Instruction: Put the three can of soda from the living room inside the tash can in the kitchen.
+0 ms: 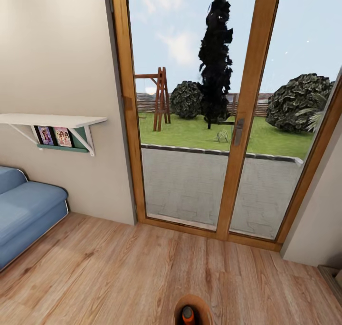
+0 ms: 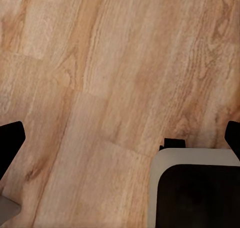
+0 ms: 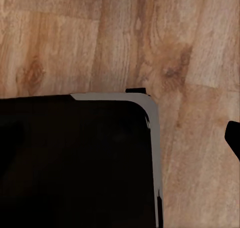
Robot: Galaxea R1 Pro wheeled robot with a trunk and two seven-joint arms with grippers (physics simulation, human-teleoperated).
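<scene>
copper-brown tash can at bottom centre of head view, orange can of soda upright inside. light, rigid, slick; best pinched mid-body. left gripper spread; right gripper's state impossible to tell.

Both arms are hanging low beside the base, wrists pointing straight down at the floor. The left gripper is showing dark fingertips spread wide apart. One dark fingertip of the right gripper is showing.
</scene>
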